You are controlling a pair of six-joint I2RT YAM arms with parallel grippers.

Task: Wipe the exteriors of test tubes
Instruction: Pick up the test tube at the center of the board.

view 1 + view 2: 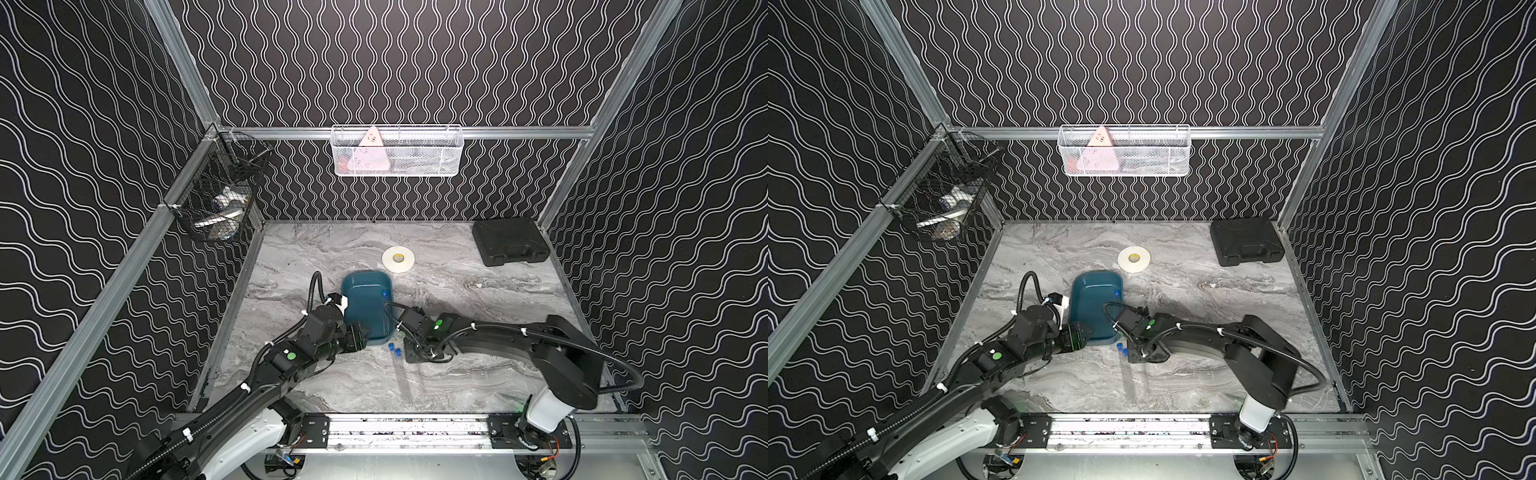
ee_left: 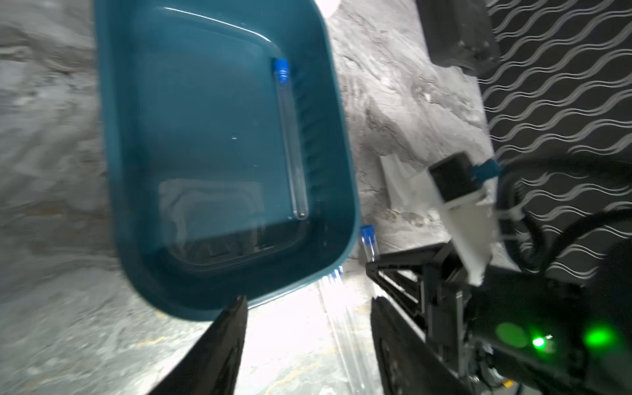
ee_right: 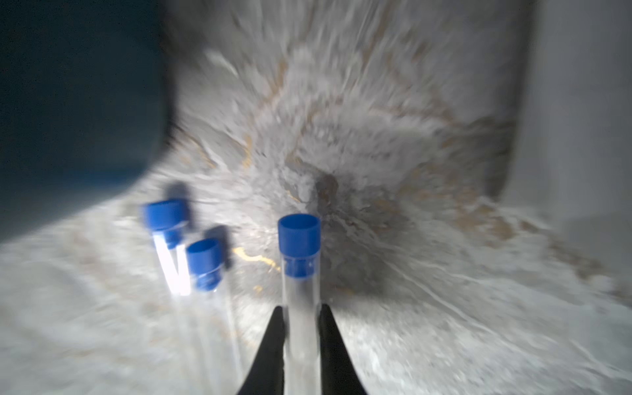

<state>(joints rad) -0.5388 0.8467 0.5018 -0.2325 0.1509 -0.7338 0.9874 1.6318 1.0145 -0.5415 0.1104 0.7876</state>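
Clear test tube [image 3: 300, 280] is pinched in the right gripper [image 3: 302, 307]. Two spare tubes [image 3: 208, 301] lie just beside it on the marble table [image 3: 410, 325], and a fourth tube [image 2: 290, 147] is in the teal tray [image 2: 345, 136]. The left gripper [image 2: 307, 301] gapes wide, empty.

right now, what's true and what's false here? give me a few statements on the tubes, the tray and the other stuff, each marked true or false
1. One test tube lies inside the teal tray. True.
2. The tape roll sits in the tray. False: it lies on the table beyond the tray.
3. The right jaws grip a capped tube. True.
4. The tube caps are red. False: they are blue.
5. Two more tubes lie on the table beside the tray. True.
6. The black case stands open. False: it is shut.
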